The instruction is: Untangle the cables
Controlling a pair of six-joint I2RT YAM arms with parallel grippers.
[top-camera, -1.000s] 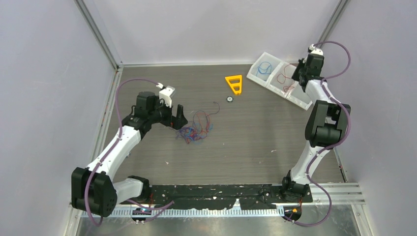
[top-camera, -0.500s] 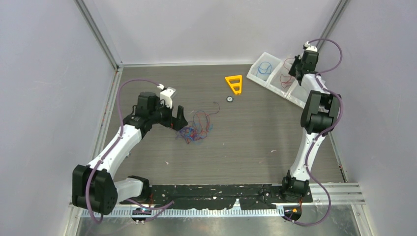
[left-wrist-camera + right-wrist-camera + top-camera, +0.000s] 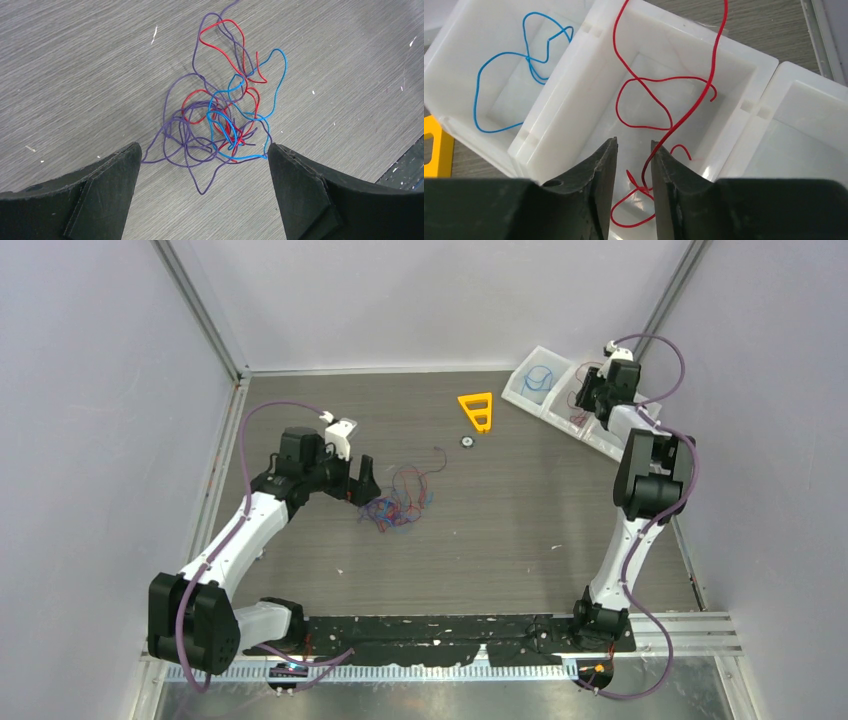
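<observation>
Two arms, same build: white tube links, bulky black joint housings.
Left arm (image 3: 235, 540), right arm (image 3: 620, 560); black bases at 6 o'clock edge of tabletop (image 3: 520, 530).
Thin mauve hose (image 3: 283, 403) along each arm.
White camera block (image 3: 343, 430) on wrist.
Left hand (image 3: 203, 147): matte black wedge fingers (image 3: 100, 195), faceted.
Right hand (image 3: 634, 144): same, small round hole (image 3: 552, 183).

Cables (image 3: 400, 502) just before left hand (image 3: 362, 480)

I'm working in a lab test cell: plain walls (image 3: 430, 300) and aluminium posts (image 3: 200, 310) enclose the table (image 3: 520, 520), with white bins (image 3: 556, 117) at its far right corner.
</observation>
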